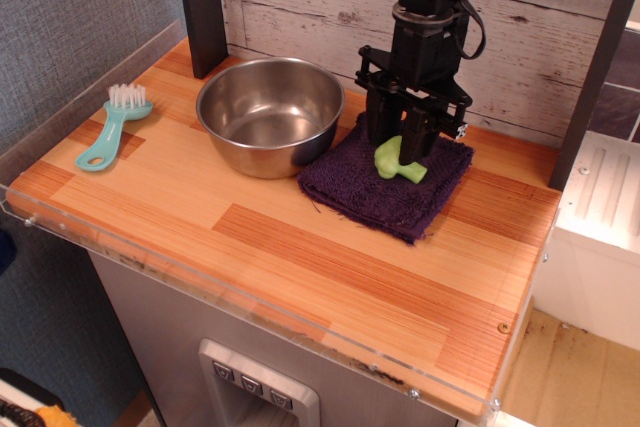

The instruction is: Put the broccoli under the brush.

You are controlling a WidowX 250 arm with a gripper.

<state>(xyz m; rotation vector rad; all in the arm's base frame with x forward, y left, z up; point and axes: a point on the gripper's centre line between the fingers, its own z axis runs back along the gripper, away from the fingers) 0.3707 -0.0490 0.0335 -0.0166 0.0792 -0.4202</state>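
The light-green toy broccoli (398, 161) lies on a dark purple cloth (390, 187) at the back right of the wooden counter. My black gripper (402, 147) stands straight down over it with its fingers closed in on the broccoli's head; the stem sticks out to the right. The teal brush (112, 125) with white bristles lies far to the left near the counter's left edge, bristles pointing away.
A steel bowl (270, 112) stands between the brush and the cloth, touching the cloth's left corner. A dark post (203, 7) rises at the back left. A clear plastic rim (250, 307) runs along the counter's front and left edges.
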